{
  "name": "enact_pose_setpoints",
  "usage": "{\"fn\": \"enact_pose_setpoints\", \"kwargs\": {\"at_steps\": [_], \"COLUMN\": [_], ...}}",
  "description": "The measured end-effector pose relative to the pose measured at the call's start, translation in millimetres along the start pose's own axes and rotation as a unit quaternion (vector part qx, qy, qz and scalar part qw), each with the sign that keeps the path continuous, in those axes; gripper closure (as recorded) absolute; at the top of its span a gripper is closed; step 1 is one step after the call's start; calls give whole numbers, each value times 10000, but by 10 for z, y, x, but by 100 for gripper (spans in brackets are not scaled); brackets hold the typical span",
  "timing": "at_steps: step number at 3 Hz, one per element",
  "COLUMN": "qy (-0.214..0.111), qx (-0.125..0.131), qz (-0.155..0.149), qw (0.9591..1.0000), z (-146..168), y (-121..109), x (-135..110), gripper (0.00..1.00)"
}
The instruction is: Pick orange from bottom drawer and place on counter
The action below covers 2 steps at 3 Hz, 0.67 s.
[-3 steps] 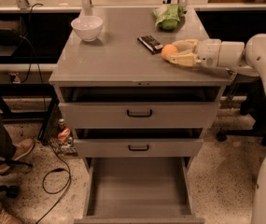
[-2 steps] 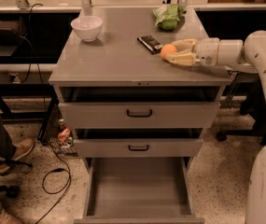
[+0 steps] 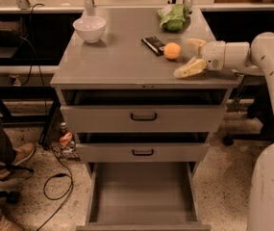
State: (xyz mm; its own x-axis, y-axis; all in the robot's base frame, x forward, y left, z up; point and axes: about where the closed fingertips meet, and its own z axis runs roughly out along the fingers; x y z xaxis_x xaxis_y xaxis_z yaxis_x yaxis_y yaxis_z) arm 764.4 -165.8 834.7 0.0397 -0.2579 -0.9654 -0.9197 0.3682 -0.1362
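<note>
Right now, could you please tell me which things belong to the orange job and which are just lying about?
Job: orange, resting on the counter; bottom drawer, open; gripper, open, beside the orange, apart.
Lying about: white bowl; green leafy bundle; dark packet.

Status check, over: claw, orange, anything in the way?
Claw open, over counter, close beside orange. Orange resting on counter, next to dark bar. Nothing between claw and orange.
</note>
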Motion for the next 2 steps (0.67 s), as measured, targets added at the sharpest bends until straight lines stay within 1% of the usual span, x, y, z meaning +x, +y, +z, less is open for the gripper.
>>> {"fn": "enact_pose_setpoints", "kwargs": {"at_steps": [1, 2], "qy": [-68, -270], "qx": [-8, 172], "qz": [25, 37], "qw": [10000, 9995], "z": [-39, -236], "y": [10, -10], "x": [-1, -19], "gripper": [0, 0]}}
